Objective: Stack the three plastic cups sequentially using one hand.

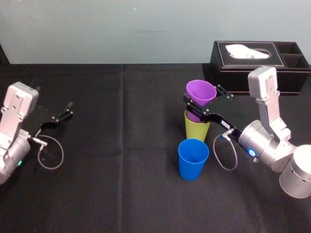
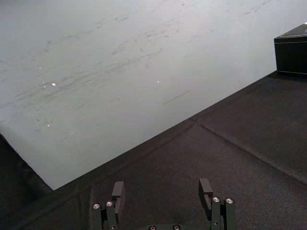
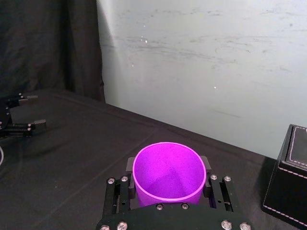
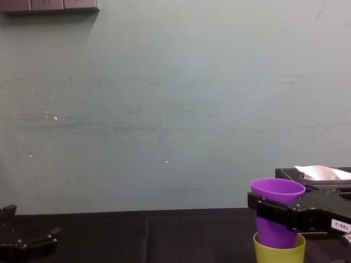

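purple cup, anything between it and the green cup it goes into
Nothing visible: the right gripper holds the purple cup with its base in the green cup's mouth; blue cup stands apart, left gripper idles far left.

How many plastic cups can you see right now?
3. The purple cup is gripped by the right gripper, partly inside the yellow-green cup; the blue cup stands alone, nearer the robot. None seem hidden. The left gripper idles far left.

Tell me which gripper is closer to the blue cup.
Right. The right gripper holds the purple cup partly inside the yellow-green cup, just behind the blue cup. The left gripper sits open far off at the table's left side.
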### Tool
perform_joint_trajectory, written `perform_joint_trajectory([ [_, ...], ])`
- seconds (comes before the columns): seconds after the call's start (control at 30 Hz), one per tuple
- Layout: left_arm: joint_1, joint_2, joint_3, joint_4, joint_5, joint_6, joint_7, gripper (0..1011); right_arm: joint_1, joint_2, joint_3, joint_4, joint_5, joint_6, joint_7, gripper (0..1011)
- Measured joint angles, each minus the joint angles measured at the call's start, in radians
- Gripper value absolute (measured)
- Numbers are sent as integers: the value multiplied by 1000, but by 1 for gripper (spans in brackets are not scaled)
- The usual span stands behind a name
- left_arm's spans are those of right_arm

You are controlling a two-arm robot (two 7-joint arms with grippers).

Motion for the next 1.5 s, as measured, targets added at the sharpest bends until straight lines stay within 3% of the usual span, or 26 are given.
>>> perform_joint_trajectory([
  [1.07, 0, 0, 0, 0, 0, 0, 0, 1011, -20, 5, -7, 8, -7, 13, -6, 749],
  [1.4, 0, 0, 0, 0, 0, 0, 0, 1011, -20, 5, -6, 8, -6, 13, -6, 1003],
  [1.5, 0, 0, 0, 0, 0, 0, 0, 1011, -20, 5, -6, 7, -6, 13, -6, 1000],
])
